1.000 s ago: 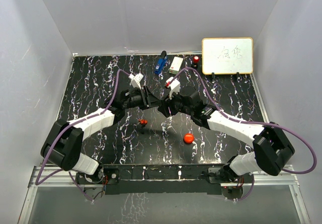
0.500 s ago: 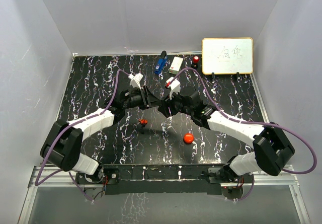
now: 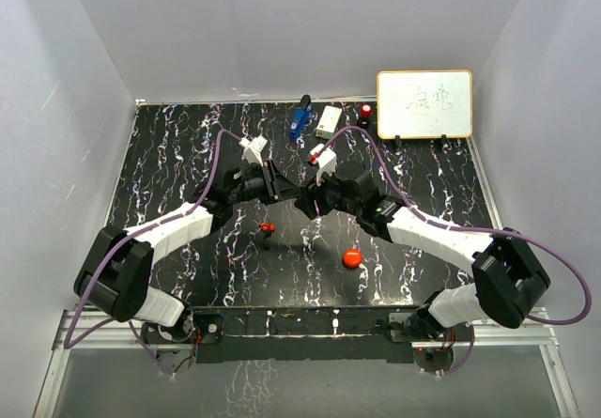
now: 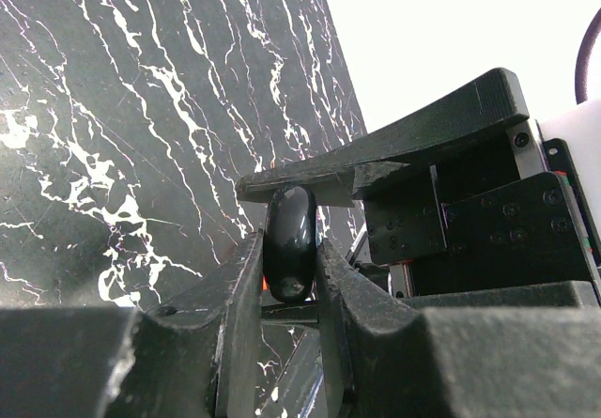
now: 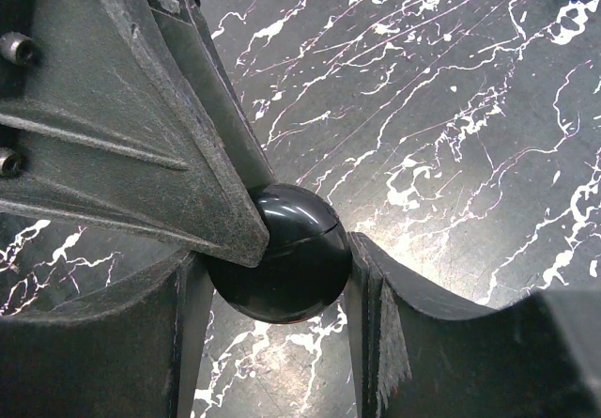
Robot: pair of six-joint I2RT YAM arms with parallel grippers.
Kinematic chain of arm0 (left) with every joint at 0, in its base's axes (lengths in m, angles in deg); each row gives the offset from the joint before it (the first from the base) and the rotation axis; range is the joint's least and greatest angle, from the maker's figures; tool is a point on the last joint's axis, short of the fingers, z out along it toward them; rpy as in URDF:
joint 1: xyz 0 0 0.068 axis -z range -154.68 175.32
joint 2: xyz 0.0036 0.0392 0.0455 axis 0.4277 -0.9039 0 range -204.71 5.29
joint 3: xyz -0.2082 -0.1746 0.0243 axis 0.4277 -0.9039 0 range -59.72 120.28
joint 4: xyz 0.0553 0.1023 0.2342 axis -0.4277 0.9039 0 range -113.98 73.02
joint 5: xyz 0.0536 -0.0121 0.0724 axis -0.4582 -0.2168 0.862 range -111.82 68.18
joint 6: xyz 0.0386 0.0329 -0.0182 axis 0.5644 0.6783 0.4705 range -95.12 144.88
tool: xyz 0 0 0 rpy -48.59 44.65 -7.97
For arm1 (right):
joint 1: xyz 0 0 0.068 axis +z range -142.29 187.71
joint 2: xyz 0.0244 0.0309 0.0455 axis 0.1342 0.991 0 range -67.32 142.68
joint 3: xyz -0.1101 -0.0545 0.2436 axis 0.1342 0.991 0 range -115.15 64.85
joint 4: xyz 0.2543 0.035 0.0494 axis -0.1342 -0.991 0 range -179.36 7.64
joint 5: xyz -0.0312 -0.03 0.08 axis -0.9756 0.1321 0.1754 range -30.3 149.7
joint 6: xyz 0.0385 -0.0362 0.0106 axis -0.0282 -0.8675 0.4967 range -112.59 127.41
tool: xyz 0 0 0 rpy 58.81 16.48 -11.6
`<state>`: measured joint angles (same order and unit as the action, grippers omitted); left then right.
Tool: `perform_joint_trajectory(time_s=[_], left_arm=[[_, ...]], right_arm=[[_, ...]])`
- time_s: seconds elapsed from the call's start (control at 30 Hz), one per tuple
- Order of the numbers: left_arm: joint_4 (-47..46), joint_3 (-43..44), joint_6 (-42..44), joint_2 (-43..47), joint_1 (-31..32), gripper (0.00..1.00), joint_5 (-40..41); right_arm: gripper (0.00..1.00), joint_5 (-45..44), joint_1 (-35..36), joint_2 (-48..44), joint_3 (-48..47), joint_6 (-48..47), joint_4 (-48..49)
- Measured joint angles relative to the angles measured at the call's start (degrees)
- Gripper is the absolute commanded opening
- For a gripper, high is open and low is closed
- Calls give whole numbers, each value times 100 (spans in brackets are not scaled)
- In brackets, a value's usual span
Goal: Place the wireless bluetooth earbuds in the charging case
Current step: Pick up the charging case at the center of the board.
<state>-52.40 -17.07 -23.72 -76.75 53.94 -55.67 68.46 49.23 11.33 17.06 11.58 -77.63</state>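
Charging case (image 5: 286, 268), glossy and closed, hangs mid-frame over the tabletop (image 3: 178, 146), left jaws and right jaws both clamped on it; 1 red-and-black earbud (image 3: 268, 227) lies just lower left. Uneven squeeze could squirt the rounded shell free, or the jaws could collide.

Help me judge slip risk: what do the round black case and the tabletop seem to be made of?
The case looks like hard glossy plastic: smooth black shell, sharp reflections, a thin seam. The table looks like black marble-patterned laminate or film, white veins under a soft sheen; real stone cannot be ruled out.
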Motion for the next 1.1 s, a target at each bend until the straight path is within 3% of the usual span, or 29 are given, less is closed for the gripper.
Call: perform_joint_trajectory(time_s=[0.43,1.1], left_arm=[[7,0,0,42,0,29,37],[-15,-7,-11,50,-15,30,133]], right_arm=[[26,0,0,-24,0,0,22],[26,2,0,-61,81,0,2]])
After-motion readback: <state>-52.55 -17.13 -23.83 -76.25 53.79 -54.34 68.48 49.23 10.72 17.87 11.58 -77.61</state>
